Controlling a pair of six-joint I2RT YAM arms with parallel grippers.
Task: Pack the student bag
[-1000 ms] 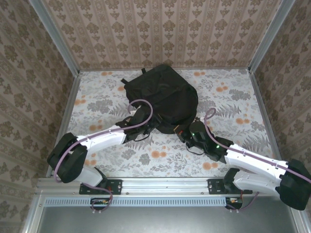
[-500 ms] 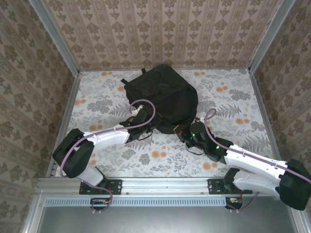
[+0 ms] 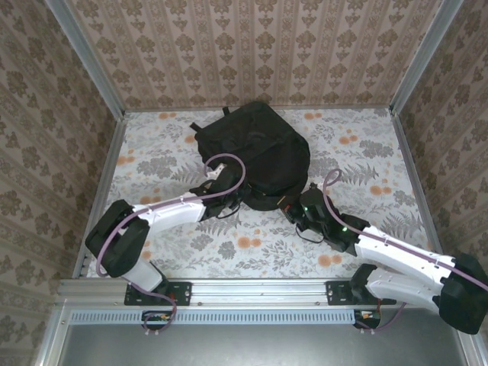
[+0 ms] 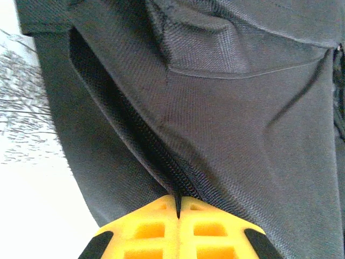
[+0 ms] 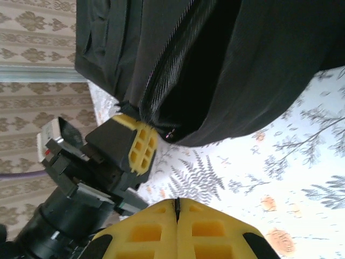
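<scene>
Student bag (image 3: 255, 149) is laid on the floral desk (image 3: 366, 160). Its zippered edge is pinched by the left tool (image 4: 178, 200). The right tool (image 5: 177, 202) is pressed together, empty, just beside the bag.

- large black soft fabric backpack (image 3: 255, 149): black all over
- flat table cover (image 3: 358, 152): white with grey fern leaves and orange blossoms
- papered walls (image 3: 259, 46): beige, brown damask motifs in stripes
- left gripper (image 4: 178, 208) and right gripper (image 5: 177, 205): yellow fingers, black bodies
- two robot arms (image 3: 396, 252): white shells, black joints
</scene>
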